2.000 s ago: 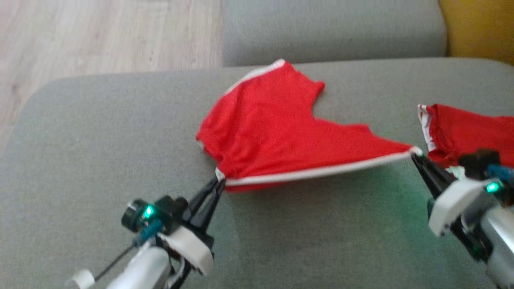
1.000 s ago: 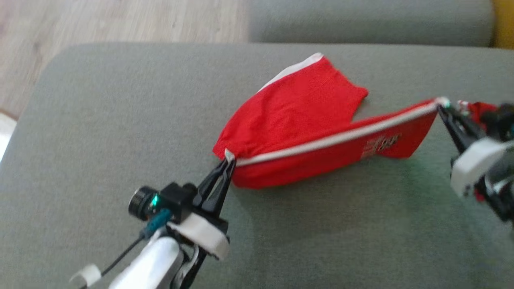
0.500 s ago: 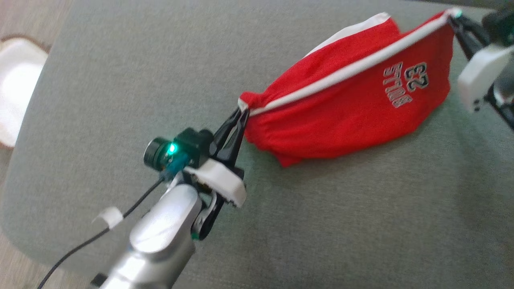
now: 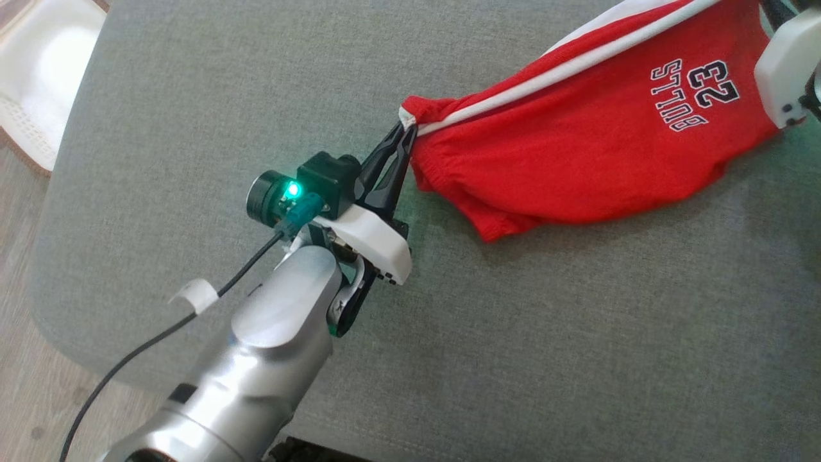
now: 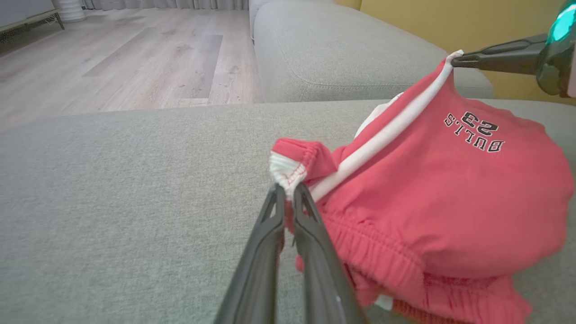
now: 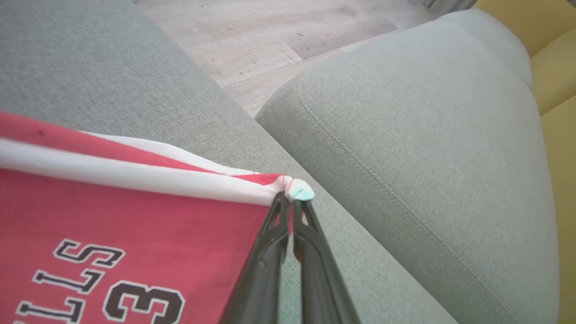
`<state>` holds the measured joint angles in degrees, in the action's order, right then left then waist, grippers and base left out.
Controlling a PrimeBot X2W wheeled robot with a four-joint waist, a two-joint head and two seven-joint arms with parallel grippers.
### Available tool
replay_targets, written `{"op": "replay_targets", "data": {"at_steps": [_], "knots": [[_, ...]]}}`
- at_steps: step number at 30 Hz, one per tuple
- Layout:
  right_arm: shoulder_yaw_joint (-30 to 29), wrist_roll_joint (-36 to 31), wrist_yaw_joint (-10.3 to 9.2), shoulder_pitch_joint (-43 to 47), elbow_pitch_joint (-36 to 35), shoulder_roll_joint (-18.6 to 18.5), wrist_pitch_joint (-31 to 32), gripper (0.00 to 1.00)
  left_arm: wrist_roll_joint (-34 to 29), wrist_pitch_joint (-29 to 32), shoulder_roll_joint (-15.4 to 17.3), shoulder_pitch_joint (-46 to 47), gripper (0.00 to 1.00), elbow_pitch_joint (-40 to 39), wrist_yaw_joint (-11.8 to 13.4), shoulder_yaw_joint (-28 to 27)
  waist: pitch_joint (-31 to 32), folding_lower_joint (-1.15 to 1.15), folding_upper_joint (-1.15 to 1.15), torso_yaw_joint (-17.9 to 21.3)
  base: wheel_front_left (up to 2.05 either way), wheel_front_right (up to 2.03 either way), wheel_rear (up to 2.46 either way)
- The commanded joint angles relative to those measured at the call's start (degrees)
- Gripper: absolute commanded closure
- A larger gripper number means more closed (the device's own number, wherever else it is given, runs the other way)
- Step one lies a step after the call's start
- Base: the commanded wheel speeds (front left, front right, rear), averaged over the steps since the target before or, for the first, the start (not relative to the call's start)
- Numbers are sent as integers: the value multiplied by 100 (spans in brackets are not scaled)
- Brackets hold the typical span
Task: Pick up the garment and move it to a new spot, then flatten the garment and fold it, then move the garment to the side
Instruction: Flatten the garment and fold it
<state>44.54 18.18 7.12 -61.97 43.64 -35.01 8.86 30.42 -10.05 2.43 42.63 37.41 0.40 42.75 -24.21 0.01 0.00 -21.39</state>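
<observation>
While both hands are gripping the garment [image 4: 577, 147], a pair of red shorts, the work is sitting in the first step by my reading: the pick-up is done and the carry to a new spot is in hand, with flattening and folding not yet begun. The left hand [image 4: 405, 131] is pinching shut on the waistband corner where the white side stripe [image 4: 545, 80] is ending. The right hand [image 6: 290, 200] is clamping together on the other end of that same stripe, at the leg hem. Between them the stripe is stretching taut and the red cloth is hanging below it in a slack belly over the grey sofa cushion [image 4: 192, 96]. Its lowest folds are probably resting on the cushion, though the head view is too soft to be sure.

The next move is calling for both hands travelling together at an even spacing, so the stripe is neither slackening nor slipping out of a pinch. After that they should be flattening the cloth on the cushion so that it is spreading rather than bunching. The gathered elastic waistband [image 5: 373, 256] is lying crumpled beside the left hand and will need drawing out.

Printed on the leg near the right hand is the lettering [image 4: 696, 93] "BULLS" over "23", in dark characters with a pale outline; it is sitting askew in the head view. No other tag or maker's label is showing clearly enough to read.
</observation>
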Motion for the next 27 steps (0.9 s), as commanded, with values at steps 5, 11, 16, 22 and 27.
{"op": "replay_targets", "data": {"at_steps": [5,11,16,22,27], "knots": [[272,163,36,-314,221,39,-260,61,98,-136,76,313,100,160,-41,-57,-62,-1,0,-24,0,0,0],[535,285,36,-570,570,191,-543,0,190,-249,55,437,0,412,81,-36,-75,-1,0,37,0,0,0],[509,469,36,-646,822,287,-750,0,233,-382,52,467,0,490,167,-122,41,-1,0,149,0,0,0],[121,920,36,-501,1013,536,-1412,0,254,-486,210,301,0,303,307,-524,414,-1,0,421,0,0,0],[-355,1256,36,-175,969,912,-2019,0,107,-493,498,-207,0,-641,442,-1309,824,-1,0,750,0,0,0]]}}
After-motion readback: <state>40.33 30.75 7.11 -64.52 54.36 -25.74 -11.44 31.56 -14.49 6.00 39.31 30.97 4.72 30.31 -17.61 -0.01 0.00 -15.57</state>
